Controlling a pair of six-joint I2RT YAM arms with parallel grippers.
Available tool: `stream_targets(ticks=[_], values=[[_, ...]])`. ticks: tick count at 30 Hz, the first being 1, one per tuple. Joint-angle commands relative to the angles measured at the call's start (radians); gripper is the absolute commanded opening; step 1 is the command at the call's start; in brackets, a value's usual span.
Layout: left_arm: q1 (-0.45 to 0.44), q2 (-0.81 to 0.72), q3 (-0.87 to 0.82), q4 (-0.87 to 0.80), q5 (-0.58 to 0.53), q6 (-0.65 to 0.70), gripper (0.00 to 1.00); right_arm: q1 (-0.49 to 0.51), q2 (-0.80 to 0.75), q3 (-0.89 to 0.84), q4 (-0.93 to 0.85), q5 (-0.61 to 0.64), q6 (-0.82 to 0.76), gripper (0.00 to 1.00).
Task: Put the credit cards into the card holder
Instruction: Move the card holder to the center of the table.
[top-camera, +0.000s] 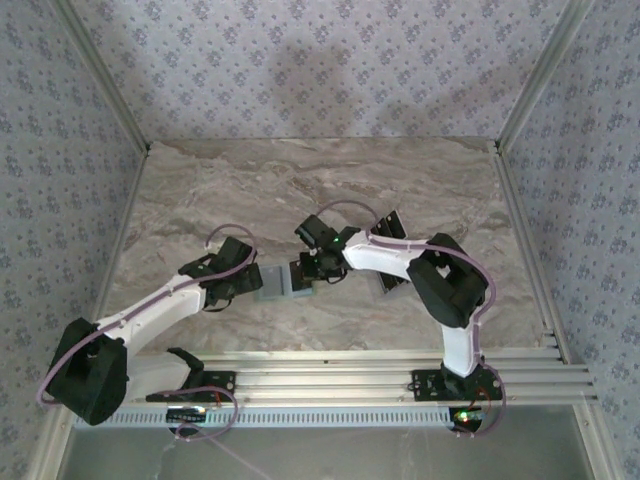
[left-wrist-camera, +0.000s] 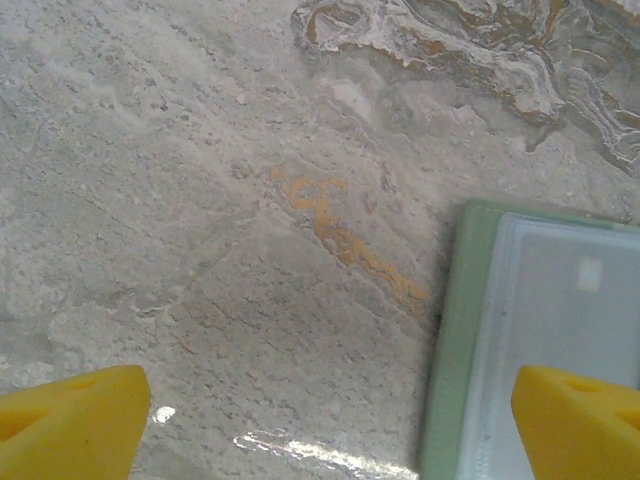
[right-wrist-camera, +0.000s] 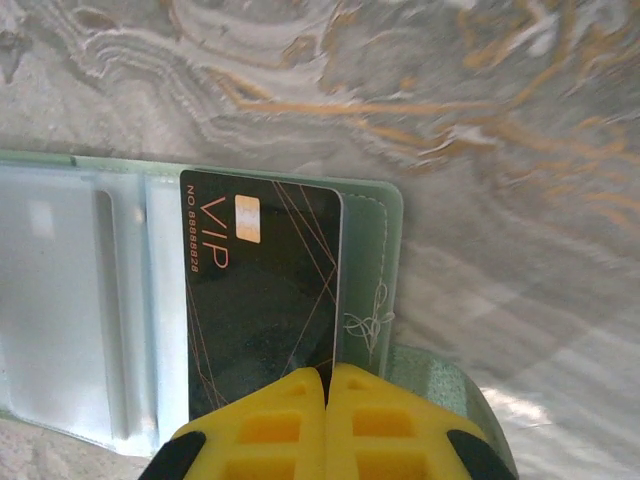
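Observation:
The sage-green card holder lies open on the marble table between the two arms. In the right wrist view a black VIP credit card lies face up on the card holder, partly over its clear pockets. My right gripper is shut, its yellow tips covering the card's near edge. My left gripper is open, one finger over bare table and the other over the card holder's clear window. More black credit cards lie behind the right arm, partly hidden.
The marble table is walled by patterned panels at the back and sides. An aluminium rail runs along the near edge by the arm bases. The right arm's elbow stands over the table's right part.

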Motion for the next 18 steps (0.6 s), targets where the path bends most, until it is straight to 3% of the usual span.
stream_targets(ticks=[1, 12, 18], values=[[-0.012, 0.012, 0.036, 0.012, 0.003, -0.012, 0.94, -0.033, -0.034, -0.018, -0.076, 0.034, -0.046, 0.0], [-0.047, 0.088, 0.087, 0.037, 0.015, 0.021, 0.94, -0.075, -0.133, -0.023, 0.0, -0.142, -0.041, 0.0], [-0.049, 0.113, 0.106, 0.038, 0.012, 0.037, 0.94, -0.052, -0.15, 0.005, -0.048, -0.101, -0.041, 0.0]])
